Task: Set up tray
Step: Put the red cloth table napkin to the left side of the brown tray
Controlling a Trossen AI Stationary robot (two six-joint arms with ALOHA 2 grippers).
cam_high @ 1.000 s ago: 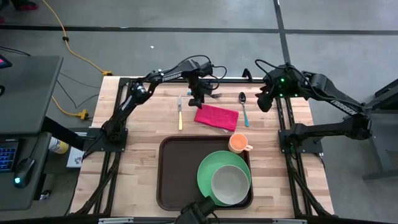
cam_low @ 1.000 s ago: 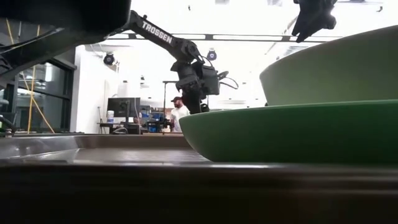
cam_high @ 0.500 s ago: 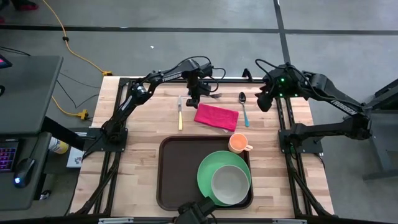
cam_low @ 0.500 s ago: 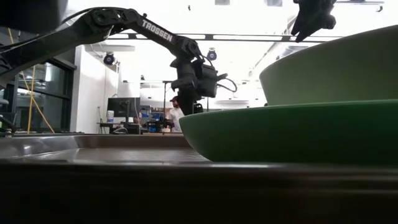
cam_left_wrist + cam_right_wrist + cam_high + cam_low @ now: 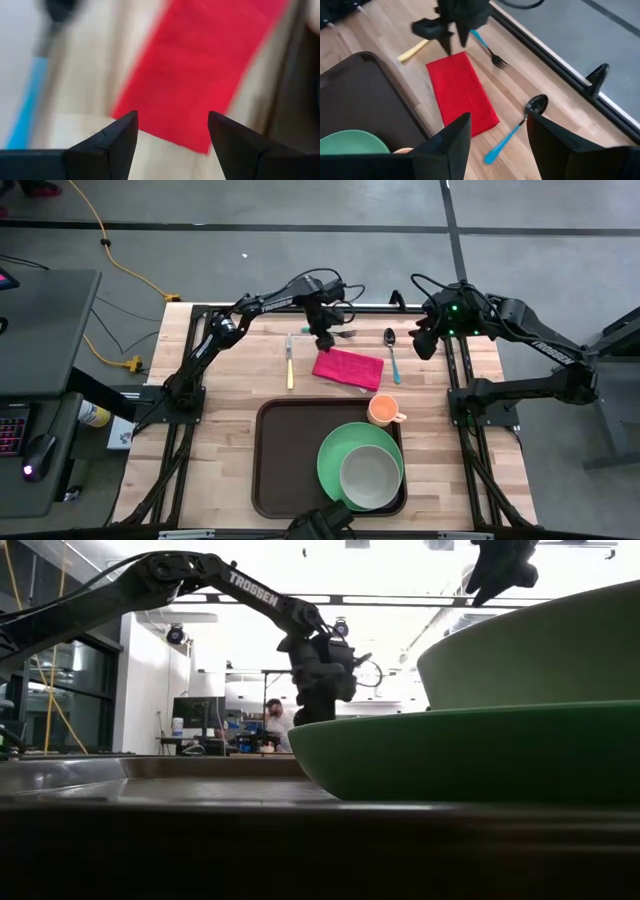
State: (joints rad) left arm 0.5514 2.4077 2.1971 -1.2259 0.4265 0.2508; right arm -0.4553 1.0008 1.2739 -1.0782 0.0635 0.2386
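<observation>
Dark brown plastic, the tray (image 5: 285,465) lies at lower centre of the high view on the wooden counter (image 5: 225,430), carrying a green plate (image 5: 335,455) with a pale bowl (image 5: 371,475) on it (an orange cup (image 5: 383,411) sits at the tray's upper right corner). Above centre, the left gripper (image 5: 325,340) hangs over the left edge of a red cloth (image 5: 348,367), fingers (image 5: 107,142) parted. The right gripper (image 5: 423,340) waits at upper right, fingers (image 5: 445,145) spread, beside a blue-handled spoon (image 5: 392,355).
</observation>
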